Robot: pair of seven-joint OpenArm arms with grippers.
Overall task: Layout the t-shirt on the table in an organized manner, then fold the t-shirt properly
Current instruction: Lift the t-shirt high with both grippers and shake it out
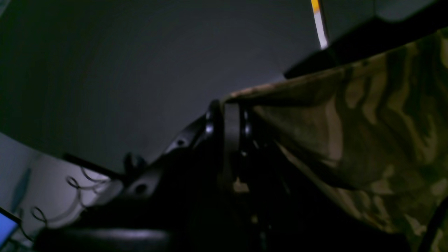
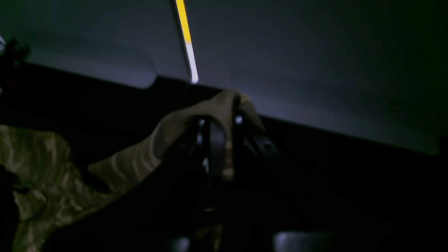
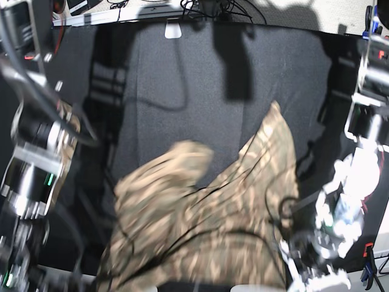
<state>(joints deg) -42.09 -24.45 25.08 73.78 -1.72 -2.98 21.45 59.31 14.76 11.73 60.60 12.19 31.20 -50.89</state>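
The camouflage t-shirt [image 3: 206,207] lies bunched and partly lifted over the near middle of the black table [image 3: 182,73], with one tip reaching up to the right [image 3: 276,112]. In the left wrist view my left gripper [image 1: 229,105] is shut on an edge of the t-shirt [image 1: 367,115], which stretches away to the right. In the right wrist view my right gripper [image 2: 224,105] is shut on a fold of the t-shirt [image 2: 140,157], which hangs down to the left. In the base view both grippers' fingertips are hidden.
The left-wrist arm [image 3: 33,158] stands at the table's left side, the right-wrist arm [image 3: 358,170] at its right. A white object [image 3: 173,29] and cables [image 3: 206,7] sit at the far edge. A blue clamp [image 3: 369,21] is at the far right corner.
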